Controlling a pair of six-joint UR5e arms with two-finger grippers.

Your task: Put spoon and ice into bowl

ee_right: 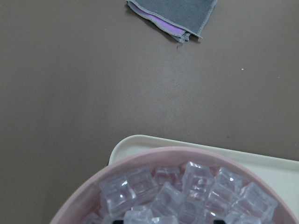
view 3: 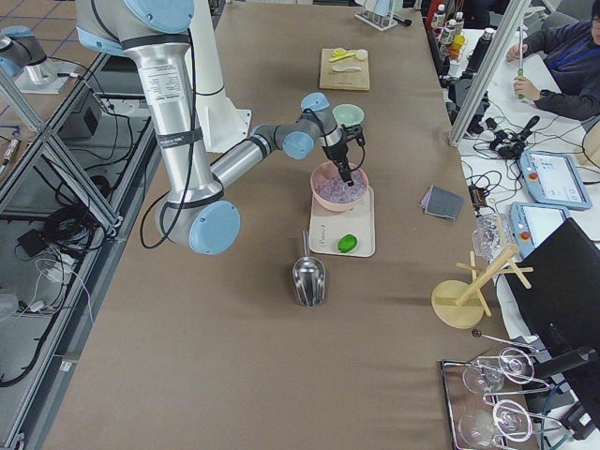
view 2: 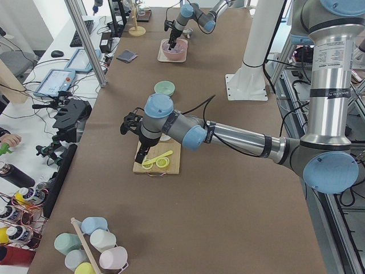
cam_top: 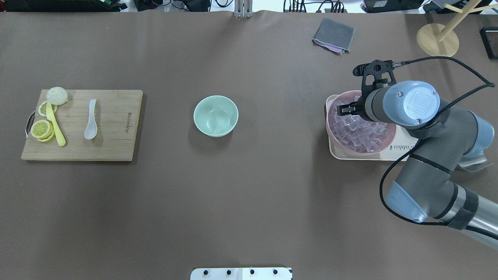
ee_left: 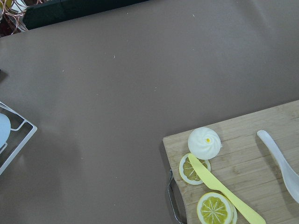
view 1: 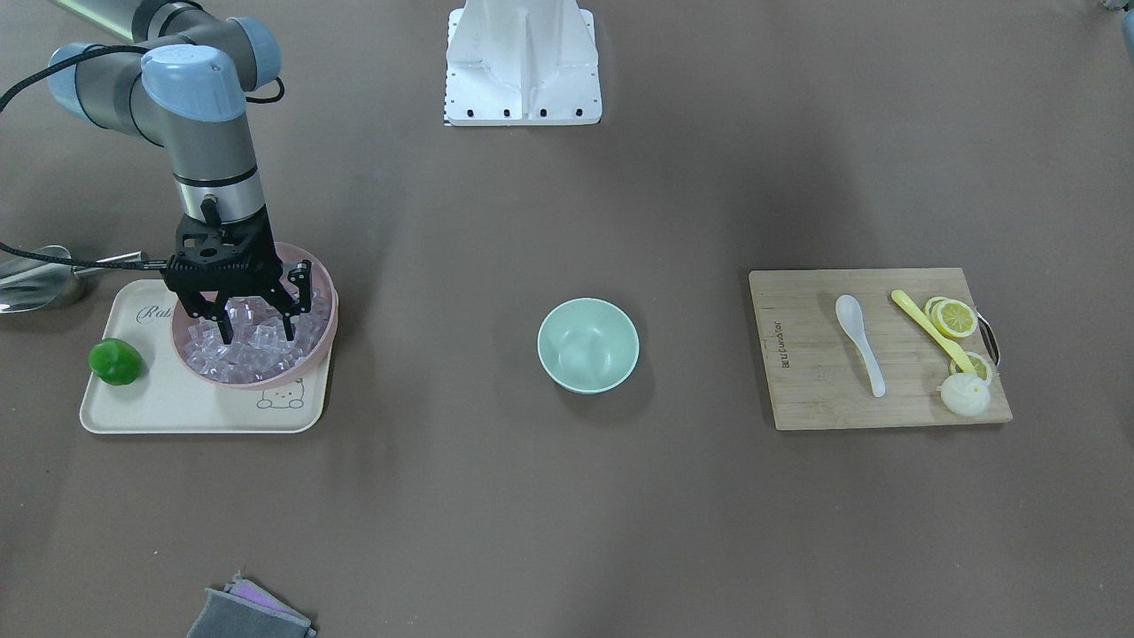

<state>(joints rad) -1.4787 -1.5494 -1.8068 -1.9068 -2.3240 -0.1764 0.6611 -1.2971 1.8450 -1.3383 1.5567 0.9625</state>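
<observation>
This is looking like a robotics laboratory rather than a kitchen. Grey-and-blue jointed industrial robot arms [view 2: 239, 137] are reaching out beside a white metal pedestal [view 1: 523, 62] over a long table covered in a brown matte sheet [view 3: 281, 356]. Silver aluminium frame posts [view 2: 85, 40] are rising at the upper left of the exterior left view. A white side bench [view 3: 572, 117] is carrying touchscreen control pendants with blue-lit screens [view 3: 553, 178] and a black keyboard [view 2: 77, 33]. A person in a dark blue top [view 3: 562, 42] is sitting in the upper right corner of the exterior right view. Black cables [cam_top: 303, 4] are trailing along the top edge of the overhead view, and a tangle of dark cords [view 3: 56, 225] is lying on the floor at the left edge of the exterior right view
</observation>
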